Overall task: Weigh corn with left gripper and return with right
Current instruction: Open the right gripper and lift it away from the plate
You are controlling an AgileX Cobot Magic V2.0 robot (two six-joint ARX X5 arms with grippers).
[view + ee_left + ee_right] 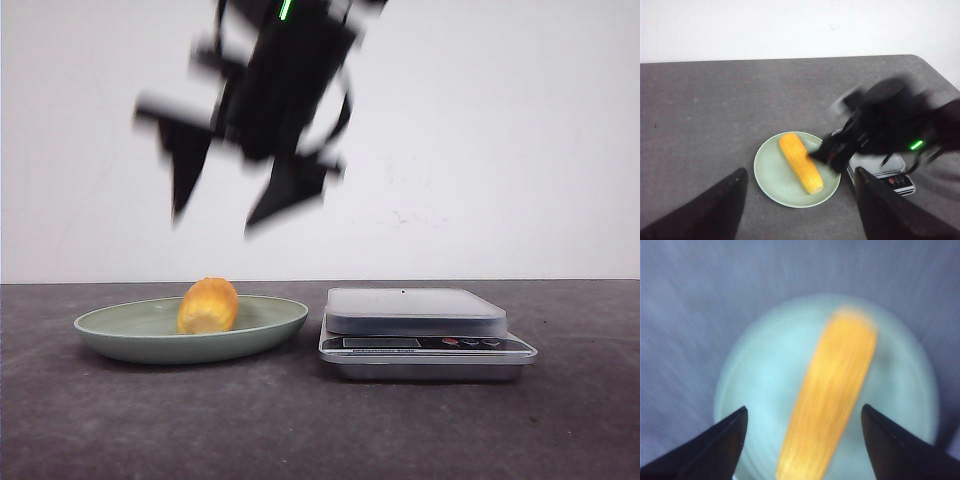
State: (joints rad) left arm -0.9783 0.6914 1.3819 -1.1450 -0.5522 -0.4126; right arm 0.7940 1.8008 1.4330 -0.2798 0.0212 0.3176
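Observation:
The orange-yellow corn (208, 306) lies in the green plate (120, 330) left of the scale (415, 310). My right gripper (218, 215) hangs open and empty well above the plate, blurred by motion. The right wrist view looks straight down on the corn (832, 395) and plate (755, 380) between its open fingers (804, 410). My left gripper (800, 172) is open and empty, high up and back from the plate (770, 175). It sees the corn (801, 162) and the blurred right arm (880, 125) over the plate's edge and the scale (890, 172). The left gripper does not show in the front view.
The scale has a grey platform and a front panel with display and buttons (470, 343). The dark table (320, 430) runs to a white wall behind. The table's far right corner (920, 57) shows in the left wrist view.

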